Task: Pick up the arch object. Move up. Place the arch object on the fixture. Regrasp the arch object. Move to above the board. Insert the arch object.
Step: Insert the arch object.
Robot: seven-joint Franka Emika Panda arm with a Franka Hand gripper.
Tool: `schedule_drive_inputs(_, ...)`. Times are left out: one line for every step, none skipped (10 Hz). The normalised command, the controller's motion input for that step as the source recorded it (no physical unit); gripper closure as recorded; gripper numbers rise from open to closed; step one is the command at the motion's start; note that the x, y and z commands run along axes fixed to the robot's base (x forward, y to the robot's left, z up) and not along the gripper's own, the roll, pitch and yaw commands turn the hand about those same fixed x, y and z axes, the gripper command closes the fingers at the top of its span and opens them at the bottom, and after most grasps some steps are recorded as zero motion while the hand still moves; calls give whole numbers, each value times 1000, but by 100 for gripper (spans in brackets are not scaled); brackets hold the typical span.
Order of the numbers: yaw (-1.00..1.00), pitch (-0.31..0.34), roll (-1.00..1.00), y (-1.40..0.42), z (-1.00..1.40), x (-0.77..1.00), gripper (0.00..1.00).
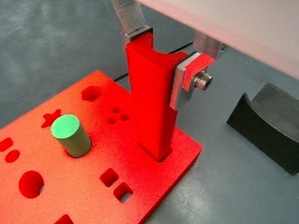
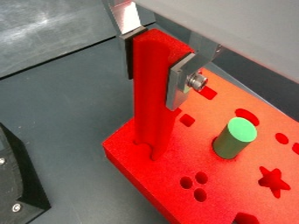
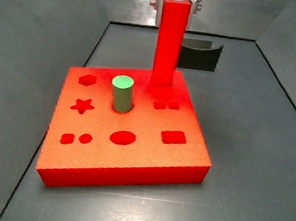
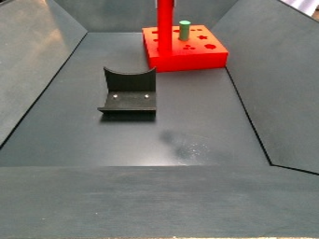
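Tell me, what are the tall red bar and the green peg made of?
The tall slim red bar, held upright in the big red board by the gripper, looks like matte plastic: even colour, sharp edges, no grain. The green cylinder peg looks like smooth plastic too, with a soft sheen on top. Painted wood can't be ruled out.

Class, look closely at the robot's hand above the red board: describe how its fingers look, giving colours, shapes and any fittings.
The hand, above the board's edge, has flat silver metal plate fingers with dark pads. In both wrist views a round silver bolt head sticks out of one finger plate. No cables or markings show.
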Motion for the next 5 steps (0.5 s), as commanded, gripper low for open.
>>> schedule_drive_inputs(234, 0, -20, 0, -280, 89, 100)
schedule_drive_inputs(0, 11, -56, 31, -300, 249, 100)
schedule_drive_inputs(-151, 27, -39, 137, -309, 234, 100)
schedule_drive_inputs(-191, 17, -44, 143, -323, 169, 100)
schedule_drive_inputs(-174, 0, -60, 109, -360, 71, 100)
